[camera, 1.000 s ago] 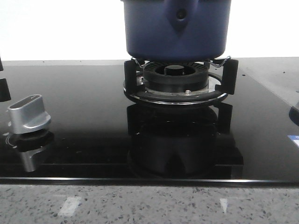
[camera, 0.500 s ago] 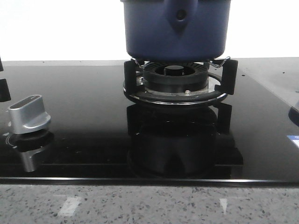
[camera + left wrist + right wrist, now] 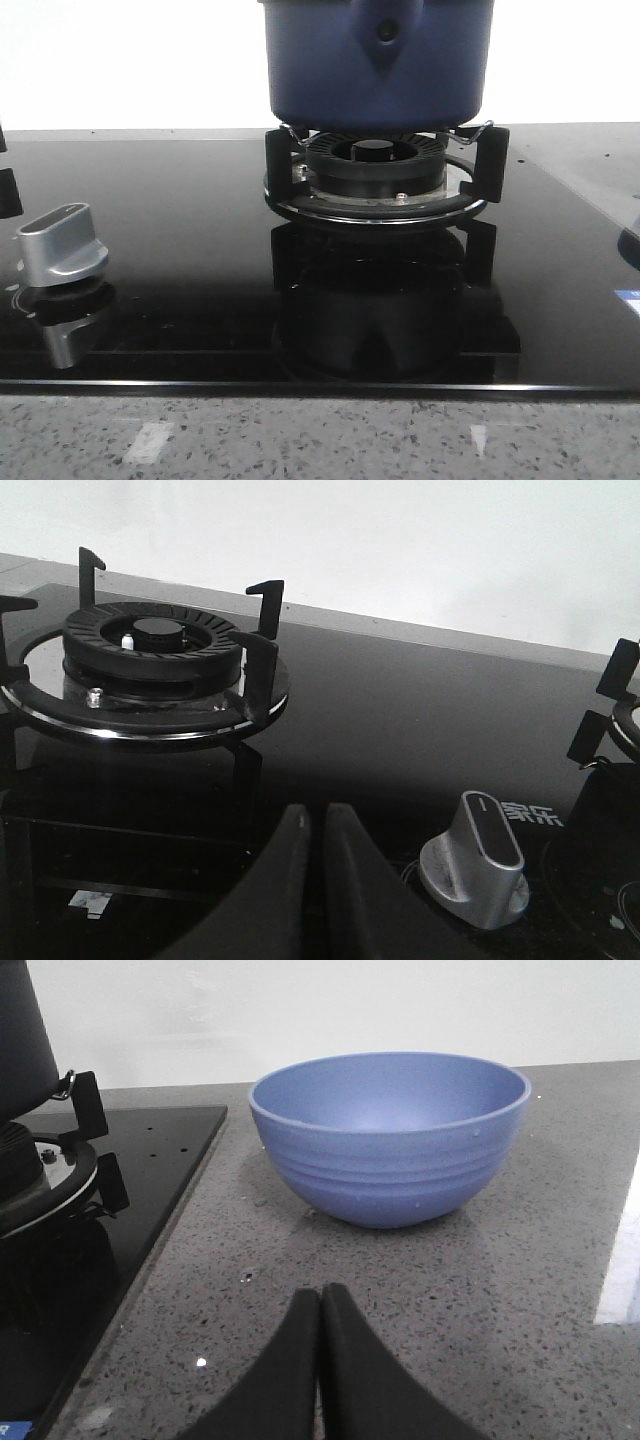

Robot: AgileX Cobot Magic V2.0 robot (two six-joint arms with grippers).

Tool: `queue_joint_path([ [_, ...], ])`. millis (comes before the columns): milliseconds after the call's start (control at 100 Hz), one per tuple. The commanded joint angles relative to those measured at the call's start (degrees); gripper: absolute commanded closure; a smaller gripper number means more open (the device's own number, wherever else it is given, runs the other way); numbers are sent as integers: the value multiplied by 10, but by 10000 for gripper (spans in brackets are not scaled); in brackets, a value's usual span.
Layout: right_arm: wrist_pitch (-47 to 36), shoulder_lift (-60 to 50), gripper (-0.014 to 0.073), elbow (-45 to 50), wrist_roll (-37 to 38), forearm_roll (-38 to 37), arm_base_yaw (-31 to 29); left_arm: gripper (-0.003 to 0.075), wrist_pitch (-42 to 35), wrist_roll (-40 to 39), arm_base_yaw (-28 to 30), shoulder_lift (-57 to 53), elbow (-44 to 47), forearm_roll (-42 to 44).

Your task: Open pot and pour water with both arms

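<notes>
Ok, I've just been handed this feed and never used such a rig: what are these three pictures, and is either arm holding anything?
It is a two-armed robot at a gas hob. The front picture looks forward over the black glass hob: the dark-blue pot sits on a burner, with a silver knob to its left. The other two come from cameras on the wrists. The left gripper is shut and empty, above the hob near another, bare burner and a silver knob. The right gripper is also shut and empty, over the speckled stone counter, facing an empty blue bowl. The pot's top is out of view, so I cannot tell if a lid is on.
</notes>
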Motion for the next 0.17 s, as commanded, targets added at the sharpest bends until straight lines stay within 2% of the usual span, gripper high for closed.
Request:
queue_joint_path([
  [0,-40,-12,645,15,1,-7,-3,741,-41,-3,-2,-16,19,-3],
  [160,-40,-12,645,15,1,-7,-3,741,-41,-3,-2,-16,19,-3],
])
